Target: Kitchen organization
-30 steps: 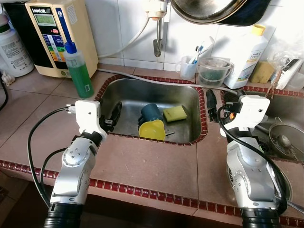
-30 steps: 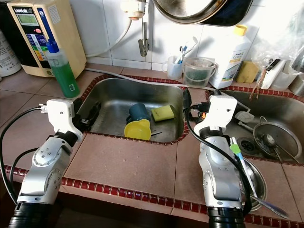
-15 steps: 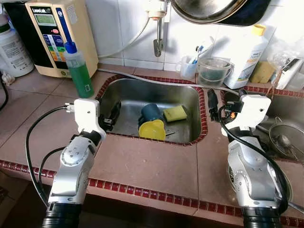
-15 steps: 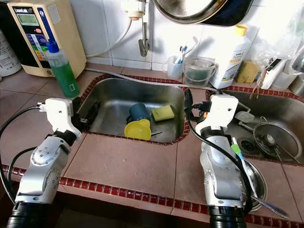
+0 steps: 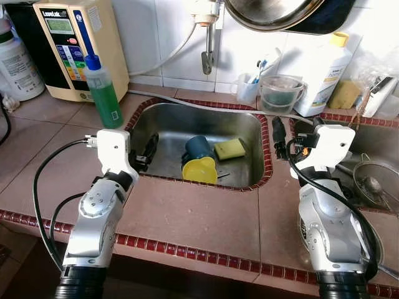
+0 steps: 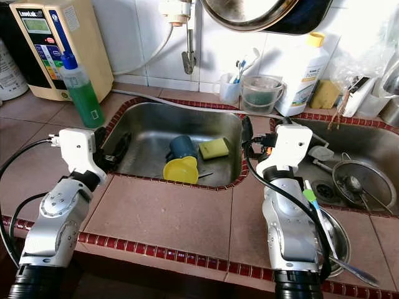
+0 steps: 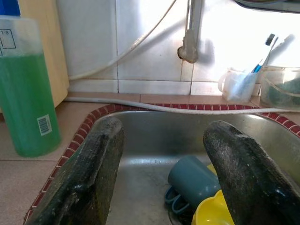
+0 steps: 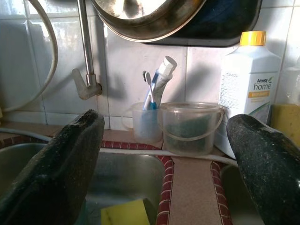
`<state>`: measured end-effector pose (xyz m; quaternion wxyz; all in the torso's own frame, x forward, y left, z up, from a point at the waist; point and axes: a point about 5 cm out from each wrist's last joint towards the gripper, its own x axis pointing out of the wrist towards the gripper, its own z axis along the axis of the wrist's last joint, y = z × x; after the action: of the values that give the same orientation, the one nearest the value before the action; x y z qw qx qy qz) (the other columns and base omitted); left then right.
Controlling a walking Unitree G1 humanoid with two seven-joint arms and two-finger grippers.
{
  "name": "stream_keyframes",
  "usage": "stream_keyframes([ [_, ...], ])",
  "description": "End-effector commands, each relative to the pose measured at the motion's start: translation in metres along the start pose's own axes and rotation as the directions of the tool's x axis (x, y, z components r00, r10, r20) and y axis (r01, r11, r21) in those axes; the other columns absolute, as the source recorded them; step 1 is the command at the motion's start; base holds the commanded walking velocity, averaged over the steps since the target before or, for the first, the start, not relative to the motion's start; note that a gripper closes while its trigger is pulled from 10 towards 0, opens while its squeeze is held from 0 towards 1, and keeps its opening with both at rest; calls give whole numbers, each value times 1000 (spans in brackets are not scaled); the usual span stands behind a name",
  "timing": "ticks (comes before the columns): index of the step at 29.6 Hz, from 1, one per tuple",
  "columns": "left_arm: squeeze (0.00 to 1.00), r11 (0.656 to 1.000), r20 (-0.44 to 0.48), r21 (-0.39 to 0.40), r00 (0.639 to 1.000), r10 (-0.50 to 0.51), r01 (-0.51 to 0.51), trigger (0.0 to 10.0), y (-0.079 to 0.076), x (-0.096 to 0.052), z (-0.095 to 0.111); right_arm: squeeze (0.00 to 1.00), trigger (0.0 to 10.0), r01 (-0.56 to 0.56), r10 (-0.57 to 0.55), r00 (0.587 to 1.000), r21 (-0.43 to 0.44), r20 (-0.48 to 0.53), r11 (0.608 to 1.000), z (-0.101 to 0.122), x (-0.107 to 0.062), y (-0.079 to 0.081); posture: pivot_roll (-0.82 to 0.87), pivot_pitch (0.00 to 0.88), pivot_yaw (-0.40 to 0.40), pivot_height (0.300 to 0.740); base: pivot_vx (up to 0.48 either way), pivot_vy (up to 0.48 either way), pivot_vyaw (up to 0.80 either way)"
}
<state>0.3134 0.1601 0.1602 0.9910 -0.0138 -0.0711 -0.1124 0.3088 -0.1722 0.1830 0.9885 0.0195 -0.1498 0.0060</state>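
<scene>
A steel sink is set into the tiled counter. In it a dark blue cup lies on its side, with a yellow cup against it and a yellow sponge to its right. My left gripper hangs open over the sink's left rim, and its wrist view has the blue cup between the two fingers. My right gripper stands open above the tiled strip at the sink's right rim, empty, and faces the back wall.
A green soap bottle and a water unit stand at the back left. A tap and a hanging pan are above the sink. Behind it stand a toothbrush cup, a clear tub and a white bottle. A second basin holds a strainer.
</scene>
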Motion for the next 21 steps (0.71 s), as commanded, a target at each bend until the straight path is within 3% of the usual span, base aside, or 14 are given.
stream_keyframes([
  [1,0,1000,24,10,1000,10,-10,10000,3,0,8,0,10000,-4,4,1000,-3,5,1000,1,1,0,-116,16,27,740,0,0,0],
  [21,0,1000,21,6,1000,21,-21,10000,4,-2,9,0,10000,7,-7,1000,-7,7,1000,2,0,-3,-121,33,29,740,0,0,0],
])
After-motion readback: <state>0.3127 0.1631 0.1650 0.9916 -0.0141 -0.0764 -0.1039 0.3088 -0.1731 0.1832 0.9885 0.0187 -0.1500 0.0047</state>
